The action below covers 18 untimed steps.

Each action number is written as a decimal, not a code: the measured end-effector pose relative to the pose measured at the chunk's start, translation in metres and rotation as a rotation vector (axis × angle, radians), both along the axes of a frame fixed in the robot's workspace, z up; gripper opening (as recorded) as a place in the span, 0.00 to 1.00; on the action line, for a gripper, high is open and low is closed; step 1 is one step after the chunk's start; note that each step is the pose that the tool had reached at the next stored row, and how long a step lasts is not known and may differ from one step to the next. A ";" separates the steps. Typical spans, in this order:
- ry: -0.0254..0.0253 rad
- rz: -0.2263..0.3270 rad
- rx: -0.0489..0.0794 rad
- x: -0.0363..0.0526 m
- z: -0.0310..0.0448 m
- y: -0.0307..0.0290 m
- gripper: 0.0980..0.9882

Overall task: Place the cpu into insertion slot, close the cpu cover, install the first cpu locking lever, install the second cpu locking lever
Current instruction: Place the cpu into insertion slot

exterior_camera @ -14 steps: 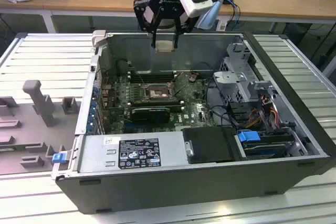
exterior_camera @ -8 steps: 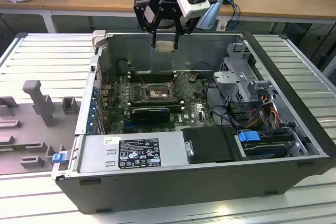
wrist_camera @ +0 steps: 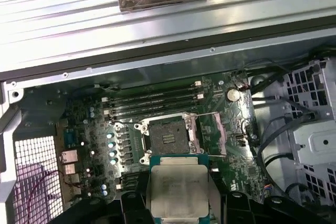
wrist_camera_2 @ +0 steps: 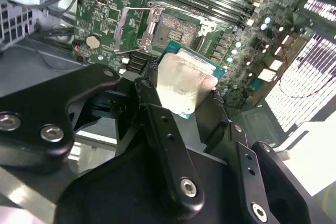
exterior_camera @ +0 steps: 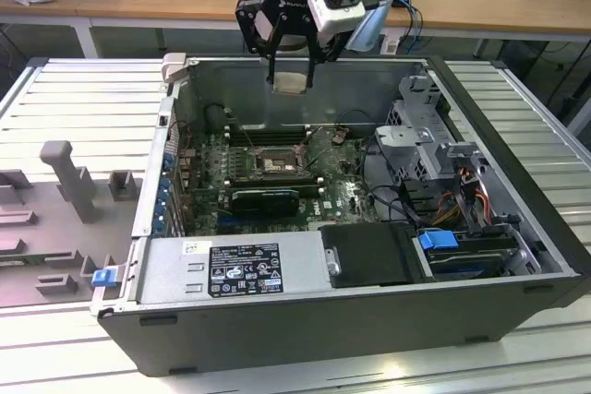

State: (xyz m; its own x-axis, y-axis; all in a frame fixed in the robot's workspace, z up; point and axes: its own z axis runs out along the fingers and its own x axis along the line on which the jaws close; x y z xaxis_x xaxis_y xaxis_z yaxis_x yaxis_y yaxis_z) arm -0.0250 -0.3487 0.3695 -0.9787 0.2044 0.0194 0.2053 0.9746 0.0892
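Cpu [wrist_camera: 178, 190] clamped inside the pincer [exterior_camera: 292, 80]; insertion slot [wrist_camera: 168, 139] well below.

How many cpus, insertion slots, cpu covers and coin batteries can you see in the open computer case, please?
cpu: 1, held in the tool
insertion slot: 1
cpu cover: 1, swung open
coin battery: 1
Total: 4

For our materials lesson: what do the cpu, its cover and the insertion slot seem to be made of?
The cpu: pale matt top, likely metal, with a dull sheen; green board edge. The cpu cover: thin bright metal frame, glinting. The insertion slot: silvery frame, probably metal, shiny.
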 end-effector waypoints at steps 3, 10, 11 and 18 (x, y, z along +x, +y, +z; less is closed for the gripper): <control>0.0001 -0.069 0.000 0.0000 -0.0003 0.0000 0.48; 0.0000 -0.208 0.000 0.0000 -0.0013 0.0000 0.48; 0.0000 -0.234 0.000 0.0000 -0.0014 0.0000 0.48; 0.0000 -0.316 0.000 0.0000 -0.0016 0.0000 0.48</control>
State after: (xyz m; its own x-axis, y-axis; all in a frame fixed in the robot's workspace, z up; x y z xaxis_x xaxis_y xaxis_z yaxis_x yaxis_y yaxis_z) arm -0.0250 -0.3488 0.3679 -0.8667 0.4984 0.0195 0.4980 0.8626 0.0891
